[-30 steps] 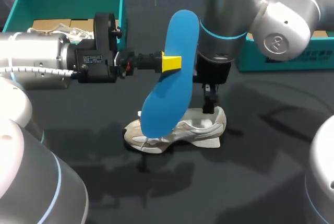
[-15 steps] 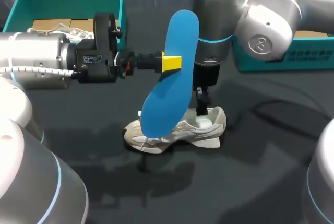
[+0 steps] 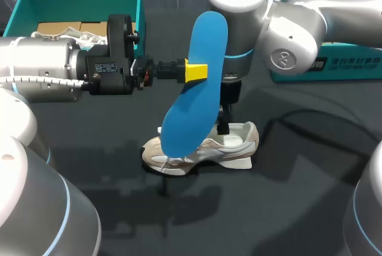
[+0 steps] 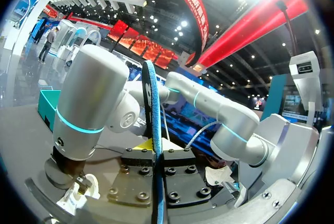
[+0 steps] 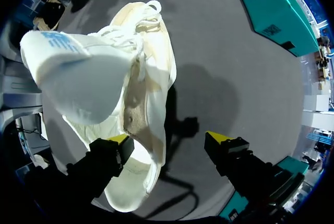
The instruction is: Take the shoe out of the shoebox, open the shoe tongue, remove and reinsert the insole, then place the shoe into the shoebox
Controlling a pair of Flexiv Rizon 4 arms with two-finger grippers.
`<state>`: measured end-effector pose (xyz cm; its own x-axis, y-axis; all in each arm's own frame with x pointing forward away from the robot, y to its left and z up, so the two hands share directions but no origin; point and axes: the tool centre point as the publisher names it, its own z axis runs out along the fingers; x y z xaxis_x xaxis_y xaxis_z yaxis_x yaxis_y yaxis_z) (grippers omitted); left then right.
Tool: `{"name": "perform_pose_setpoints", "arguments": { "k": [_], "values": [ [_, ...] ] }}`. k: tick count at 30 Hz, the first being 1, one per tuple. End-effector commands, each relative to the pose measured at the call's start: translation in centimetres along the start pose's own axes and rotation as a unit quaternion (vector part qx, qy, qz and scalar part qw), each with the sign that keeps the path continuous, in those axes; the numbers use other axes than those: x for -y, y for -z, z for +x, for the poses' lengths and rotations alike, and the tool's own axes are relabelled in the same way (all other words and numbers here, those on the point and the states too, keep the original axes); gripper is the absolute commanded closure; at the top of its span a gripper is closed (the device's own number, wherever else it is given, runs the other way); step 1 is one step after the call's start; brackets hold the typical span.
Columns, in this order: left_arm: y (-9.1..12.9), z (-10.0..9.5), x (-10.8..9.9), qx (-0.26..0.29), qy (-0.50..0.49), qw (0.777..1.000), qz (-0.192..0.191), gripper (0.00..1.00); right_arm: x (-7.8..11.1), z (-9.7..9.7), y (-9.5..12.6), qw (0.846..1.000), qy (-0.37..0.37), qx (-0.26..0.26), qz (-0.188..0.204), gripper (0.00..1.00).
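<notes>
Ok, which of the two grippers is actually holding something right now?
The left gripper, shut on the blue insole above the shoe. The right gripper is open, one finger inside the shoe, the other outside.

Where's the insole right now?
Head view, middle: the blue insole is held upright, shut in the left pincer, over the white shoe on the table.

Head view high behind, shares insole with left wrist, shoe with close, downward right wrist

Insole hides shoe midsection; right hand fingertips partly hidden behind it
</notes>
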<state>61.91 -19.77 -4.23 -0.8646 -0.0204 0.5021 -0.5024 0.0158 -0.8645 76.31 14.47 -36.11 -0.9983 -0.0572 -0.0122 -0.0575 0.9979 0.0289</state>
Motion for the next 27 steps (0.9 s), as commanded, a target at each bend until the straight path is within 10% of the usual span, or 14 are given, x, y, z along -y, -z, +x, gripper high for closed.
{"name": "perform_pose_setpoints", "arguments": {
  "k": [1,10,15,18,27],
  "values": [
    [-0.1,0.0,-0.2,0.0,0.0,1.0,0.002,1.0,0.0,0.2,-0.8,1.0,0.0,-0.001,-0.008,0.27],
    [-0.1,0.0,-0.2,0.0,0.0,1.0,0.002,1.0,-0.3,0.5,-2.2,1.0,0.006,-0.016,-0.024,0.25],
    [-0.1,0.0,-0.2,0.0,0.0,1.0,0.002,1.0,-0.4,0.7,-2.6,0.999,0.008,-0.021,-0.028,0.58],
    [-0.1,0.0,-0.2,0.0,0.0,1.0,0.002,1.0,-0.5,0.7,-2.7,0.999,0.008,-0.023,-0.028,1.0],
    [-0.1,0.0,-0.2,0.0,0.0,1.0,0.002,1.0,-0.9,1.2,-2.0,0.999,0.005,-0.042,-0.013,1.0]
  ]
}}
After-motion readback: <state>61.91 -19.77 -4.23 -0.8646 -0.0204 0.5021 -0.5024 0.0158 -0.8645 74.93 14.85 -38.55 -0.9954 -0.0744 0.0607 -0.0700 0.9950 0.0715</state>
